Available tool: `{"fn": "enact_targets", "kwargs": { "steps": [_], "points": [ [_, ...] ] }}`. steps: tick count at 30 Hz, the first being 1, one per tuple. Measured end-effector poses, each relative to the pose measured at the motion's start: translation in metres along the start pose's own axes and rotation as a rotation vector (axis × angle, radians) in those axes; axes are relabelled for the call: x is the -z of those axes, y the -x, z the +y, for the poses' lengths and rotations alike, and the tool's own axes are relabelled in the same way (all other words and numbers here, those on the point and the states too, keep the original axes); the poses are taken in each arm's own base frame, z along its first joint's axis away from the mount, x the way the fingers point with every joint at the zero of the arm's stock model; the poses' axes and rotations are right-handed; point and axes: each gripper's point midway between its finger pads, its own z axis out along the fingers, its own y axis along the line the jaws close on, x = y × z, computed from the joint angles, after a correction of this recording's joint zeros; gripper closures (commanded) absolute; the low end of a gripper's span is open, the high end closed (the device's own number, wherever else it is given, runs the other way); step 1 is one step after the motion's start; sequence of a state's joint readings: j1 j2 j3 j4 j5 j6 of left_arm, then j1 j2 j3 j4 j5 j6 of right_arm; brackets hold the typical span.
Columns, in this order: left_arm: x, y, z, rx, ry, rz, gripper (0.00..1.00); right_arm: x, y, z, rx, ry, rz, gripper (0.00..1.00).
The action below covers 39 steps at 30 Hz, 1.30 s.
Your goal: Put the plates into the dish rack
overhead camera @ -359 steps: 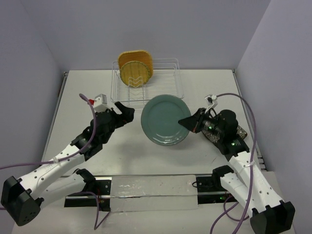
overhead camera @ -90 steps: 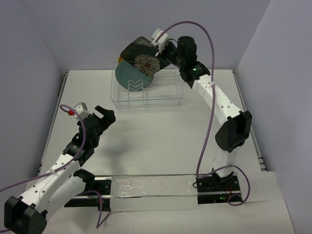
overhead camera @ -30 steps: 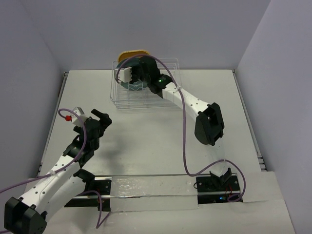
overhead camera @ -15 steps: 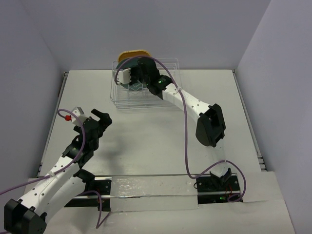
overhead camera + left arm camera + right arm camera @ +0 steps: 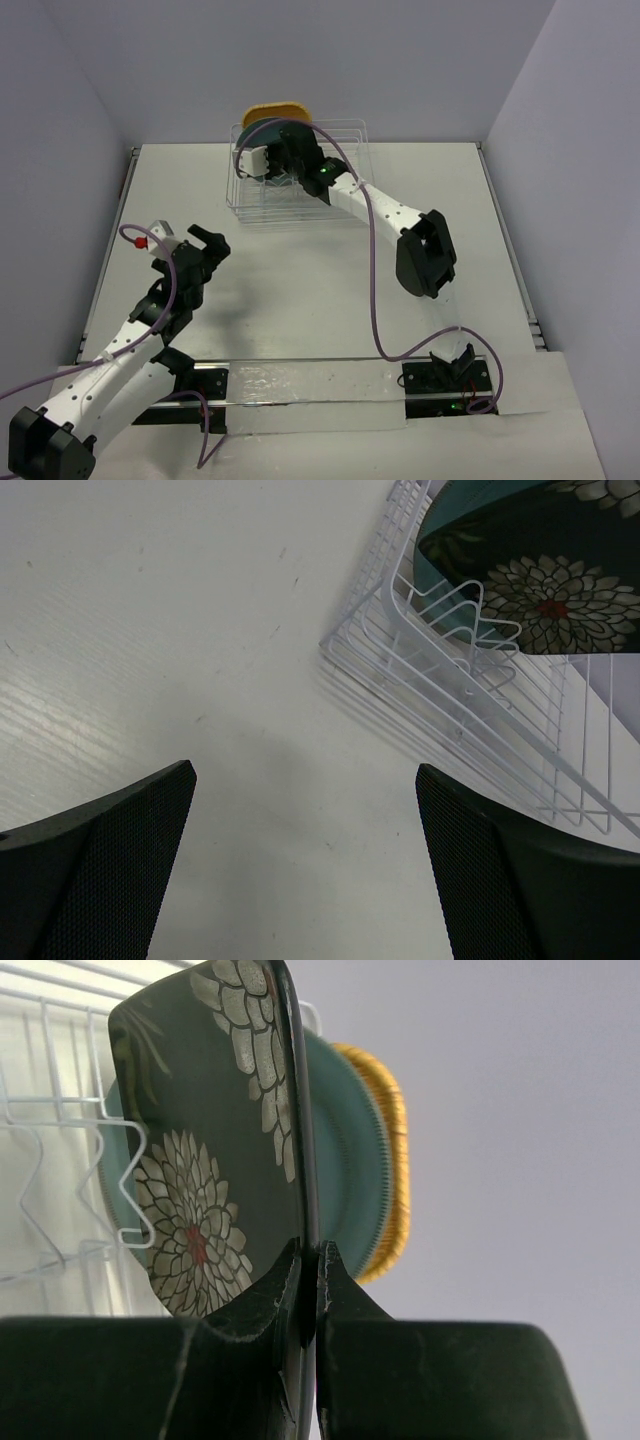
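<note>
Right wrist view shows the dark floral plate [image 5: 210,1160] standing on edge, its rim pinched between the jaws of my right gripper [image 5: 308,1255], which press tight against it from both sides. Just behind it stands the teal plate [image 5: 345,1150], and behind that the orange-tan plate [image 5: 392,1160], all three upright and close together. White wavy dividers of the dish rack [image 5: 60,1160] rise beside the floral face. Whether the floral plate's lower edge rests on the wire I cannot tell. From above, the rack sits at the far side of the table [image 5: 300,280]. My left gripper [image 5: 305,775] hovers over bare tabletop near the rack's corner, jaws spread wide, holding nothing.
</note>
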<state>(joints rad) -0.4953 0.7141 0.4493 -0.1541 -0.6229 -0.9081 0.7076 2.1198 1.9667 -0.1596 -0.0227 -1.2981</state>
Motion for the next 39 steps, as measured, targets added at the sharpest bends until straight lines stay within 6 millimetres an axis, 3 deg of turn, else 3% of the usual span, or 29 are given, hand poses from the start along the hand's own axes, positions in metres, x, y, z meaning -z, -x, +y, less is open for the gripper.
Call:
{"fn": "enact_targets", "kwargs": {
  "steps": [12, 15, 20, 22, 25, 27, 33, 39],
  "points": [
    [-0.006, -0.005, 0.000, -0.022, 0.008, 0.007, 0.01, -0.022, -0.025, 0.033, -0.041, 0.066, 0.009, 0.98],
    [-0.008, -0.006, -0.001, -0.031, 0.006, 0.009, 0.01, -0.024, -0.025, 0.033, -0.049, 0.062, 0.001, 0.87],
    [-0.012, -0.013, 0.000, -0.053, 0.016, 0.025, 0.01, -0.028, -0.024, 0.030, -0.073, 0.042, -0.027, 0.55],
    [-0.013, -0.015, 0.001, -0.060, 0.019, 0.031, 0.01, -0.030, -0.024, 0.025, -0.078, 0.023, -0.036, 0.48],
    [-0.014, -0.016, 0.001, -0.064, 0.017, 0.035, 0.01, -0.029, -0.023, 0.013, -0.088, -0.012, -0.048, 0.46],
    [-0.014, -0.016, -0.001, -0.062, 0.011, 0.036, 0.01, -0.029, -0.023, 0.009, -0.093, -0.023, -0.051, 0.33],
    [-0.012, -0.014, -0.004, -0.054, -0.004, 0.037, 0.01, -0.027, -0.019, -0.008, -0.133, -0.086, -0.067, 0.15],
    [-0.005, -0.004, -0.011, -0.023, -0.043, 0.013, 0.01, -0.021, -0.015, -0.032, -0.200, -0.180, -0.078, 0.12]
  ]
}}
